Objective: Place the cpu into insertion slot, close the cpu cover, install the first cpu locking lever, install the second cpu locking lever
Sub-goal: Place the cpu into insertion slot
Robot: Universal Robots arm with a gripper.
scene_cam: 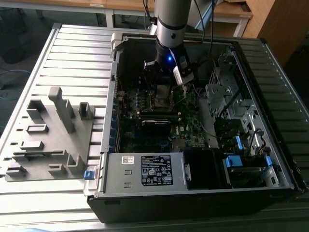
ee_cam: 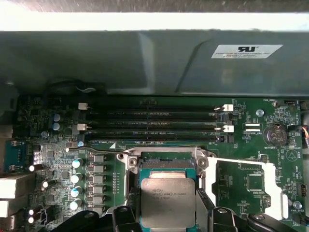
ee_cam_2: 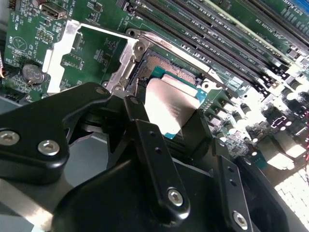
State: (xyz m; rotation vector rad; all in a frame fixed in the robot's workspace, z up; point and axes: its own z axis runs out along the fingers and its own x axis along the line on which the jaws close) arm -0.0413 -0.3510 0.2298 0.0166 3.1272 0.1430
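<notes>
Gripper [ee_cam_2: 166, 118] is spread wide on the cpu [ee_cam_2: 170, 104], carrying it by two opposite edges between its fingertips, just over the insertion slot [ee_cam_2: 164, 66]. The cpu cover [ee_cam_2: 57, 63] lies swung open beside the fingers. Light, stiff and slick-topped, the chip is probably fragile underneath, so its edges are the safe hold. The first wrist view shows it squared to the socket, with memory slots [ee_cam: 149, 125] beyond the fingertips, while the second wrist view shows the grip side-on.

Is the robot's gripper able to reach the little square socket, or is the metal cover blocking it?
Probably yes. The cpu cover lies flipped open beside the insertion slot, and the gripper holds the cpu right at it.
</notes>
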